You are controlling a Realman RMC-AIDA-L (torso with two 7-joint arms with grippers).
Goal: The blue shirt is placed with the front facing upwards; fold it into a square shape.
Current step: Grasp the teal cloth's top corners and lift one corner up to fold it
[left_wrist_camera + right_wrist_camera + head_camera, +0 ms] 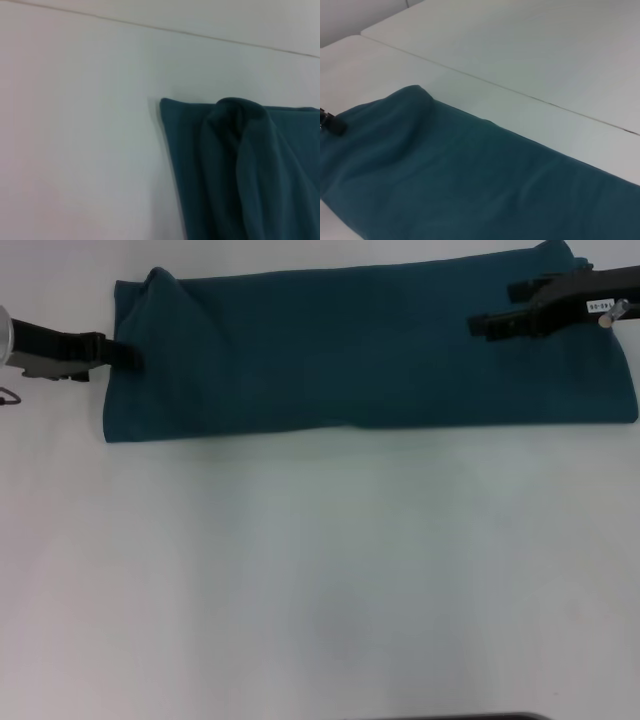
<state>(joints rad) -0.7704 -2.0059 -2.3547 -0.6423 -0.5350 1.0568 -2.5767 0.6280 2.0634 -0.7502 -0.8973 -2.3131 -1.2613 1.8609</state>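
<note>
The shirt (370,350) lies on the far part of the white surface (320,580). It is now a long, flat band that runs from left to right. So the first folds look done: no sleeves stick out, and no letters show on top. It is not a square yet. I think the long band has to be folded over from one end to the other, maybe more than once.

The left hand (125,355) is at the left end of the shirt, right at its edge. The cloth is puffed up in a small bump near the far left corner. I cannot tell for sure how far the hand is open or if it holds the cloth.

The right hand (495,308) is over the right end of the shirt, near the far edge. Two dark fingers (522,287) point left with a gap between them, so it looks wide, and I see no cloth held in it.

The far right corner of the shirt shows just beyond the right arm. The neck and label cannot be seen. The left wrist view shows only the bump (235,130) and bare surface, no fingers.
</note>
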